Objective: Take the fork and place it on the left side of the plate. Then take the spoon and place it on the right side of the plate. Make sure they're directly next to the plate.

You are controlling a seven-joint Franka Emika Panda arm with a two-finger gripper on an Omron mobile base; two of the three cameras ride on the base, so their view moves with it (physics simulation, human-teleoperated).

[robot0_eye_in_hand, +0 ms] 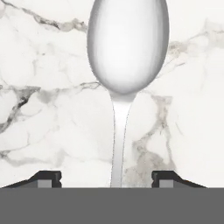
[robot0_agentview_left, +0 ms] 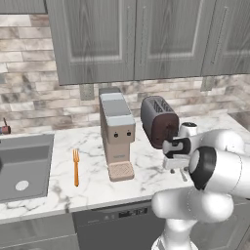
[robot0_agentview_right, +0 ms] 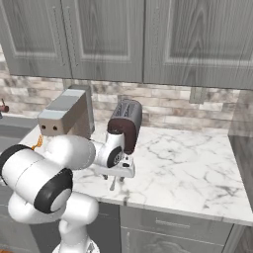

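In the hand view the spoon [robot0_eye_in_hand: 127, 61] lies on the marble counter [robot0_eye_in_hand: 43, 109], its oval bowl in the upper middle of the frame and its thin handle running straight down to the bottom edge. The two dark fingertips of the gripper [robot0_eye_in_hand: 114, 178] stand at the lower left and lower right, one on each side of the handle and both apart from it, so the jaws are open and grip nothing. In the left base view the gripper [robot0_agentview_left: 181, 172] is at the middle right of the frame, low over the counter [robot0_agentview_left: 88, 180] and just in front of the dark toaster [robot0_agentview_left: 159, 121]; a short piece of the spoon [robot0_agentview_left: 183, 177] shows under it. The orange fork [robot0_agentview_left: 76, 167] lies at the middle left, between the sink [robot0_agentview_left: 24, 166] at the left edge and the tan coffee machine [robot0_agentview_left: 117, 132], with its tines toward the wall. In the right base view the gripper [robot0_agentview_right: 116, 177] is left of the centre, the spoon [robot0_agentview_right: 113, 184] pokes out below it near the counter's front edge, and the toaster [robot0_agentview_right: 126, 123] stands just behind. A small bit of the fork [robot0_agentview_right: 37, 143] shows at the middle left, beside the coffee machine [robot0_agentview_right: 66, 116].
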